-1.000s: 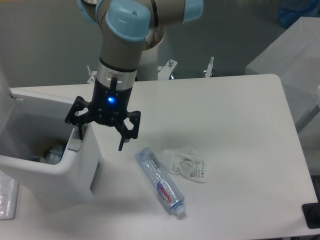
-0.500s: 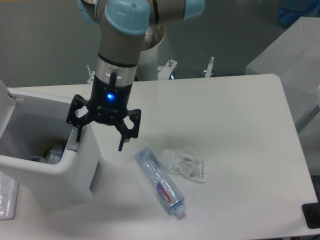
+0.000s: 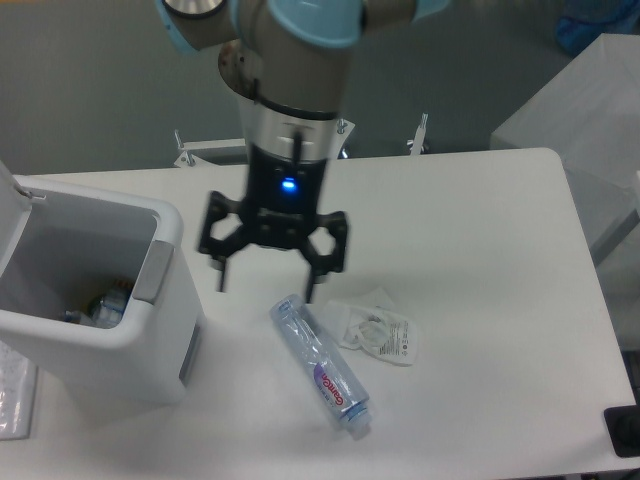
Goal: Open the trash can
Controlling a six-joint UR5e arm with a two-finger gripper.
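The trash can (image 3: 150, 340) is a large boxy white bin at the left of the table. Its lid (image 3: 10, 215) stands raised at the far left, and the inside shows with some rubbish at the bottom. A grey push-latch (image 3: 152, 272) sits on its right rim. My gripper (image 3: 265, 285) is open and empty. It hangs above the table to the right of the bin, apart from it, with its fingers wide and one fingertip (image 3: 311, 292) high above the bottle's end.
A clear plastic bottle (image 3: 320, 362) lies on the table below the gripper. A crumpled clear wrapper (image 3: 377, 330) lies beside it to the right. A grey box (image 3: 585, 125) stands off the table's far right corner.
My gripper has moved to the right, away from the bin's latch rim and over the table near the bottle. The lid stays raised.
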